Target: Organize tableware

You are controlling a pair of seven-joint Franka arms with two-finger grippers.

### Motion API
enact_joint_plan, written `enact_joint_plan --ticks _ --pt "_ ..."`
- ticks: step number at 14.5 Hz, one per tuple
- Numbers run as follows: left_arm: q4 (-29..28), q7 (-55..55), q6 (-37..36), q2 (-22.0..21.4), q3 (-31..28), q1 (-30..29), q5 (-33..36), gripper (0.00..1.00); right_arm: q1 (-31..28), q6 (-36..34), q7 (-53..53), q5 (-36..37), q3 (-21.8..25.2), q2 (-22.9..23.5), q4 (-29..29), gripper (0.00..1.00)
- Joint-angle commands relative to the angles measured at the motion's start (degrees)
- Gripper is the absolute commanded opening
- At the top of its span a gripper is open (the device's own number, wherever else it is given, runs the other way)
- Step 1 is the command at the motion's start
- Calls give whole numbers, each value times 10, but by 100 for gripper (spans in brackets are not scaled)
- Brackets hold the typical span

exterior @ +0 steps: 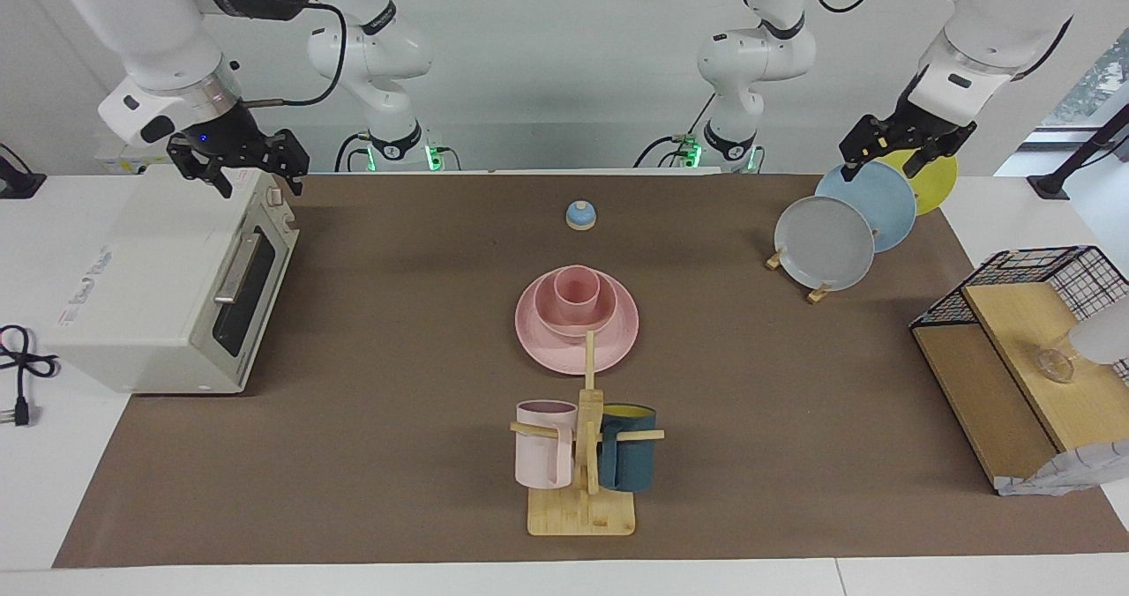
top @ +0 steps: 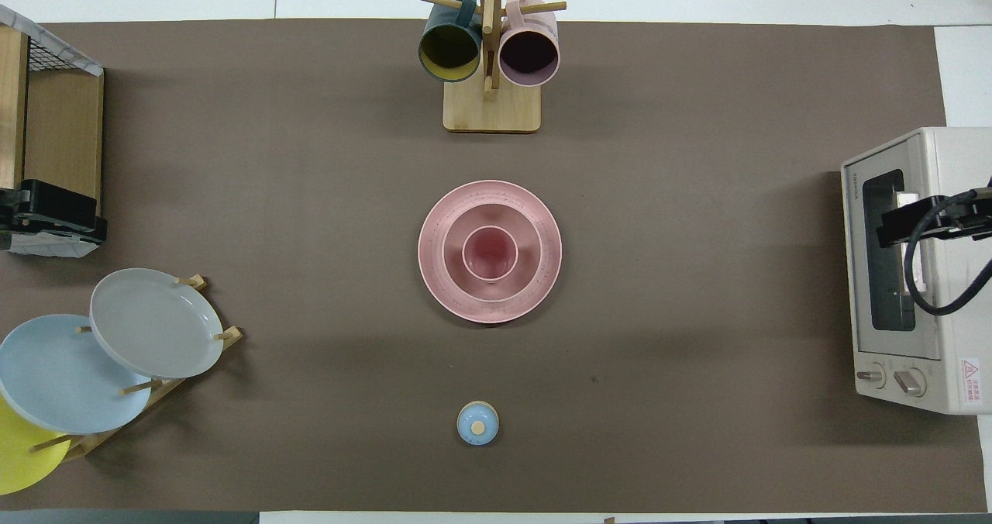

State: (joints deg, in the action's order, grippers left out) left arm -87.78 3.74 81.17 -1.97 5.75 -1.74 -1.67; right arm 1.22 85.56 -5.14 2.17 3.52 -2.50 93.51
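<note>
- My left gripper [exterior: 891,153] hangs over the blue plate [exterior: 869,204], fingers spread, holding nothing.
- My right gripper [exterior: 251,162] hangs released over the toaster oven [exterior: 168,283].
- Pink cup [exterior: 576,293] sits in the bowl [exterior: 605,311] on the plate [exterior: 538,340], mid-table.

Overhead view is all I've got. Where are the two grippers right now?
Observer: The left gripper hangs over the blue plate in the rack.
Operator: And the right one?
Observer: The right gripper hangs over the toaster oven, at the end nearer the robots.
Operator: How does the pink cup sit?
Observer: The cup stands upright in the bowl. Its rim is well above the bowl's, and both are on the plate.
</note>
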Motion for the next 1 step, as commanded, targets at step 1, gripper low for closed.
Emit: enact_joint_plan --ticks 1 --pt "0 -13 -6 -1 3 -1 10 100 -7 0 8 -11 -4 -8 10 100"
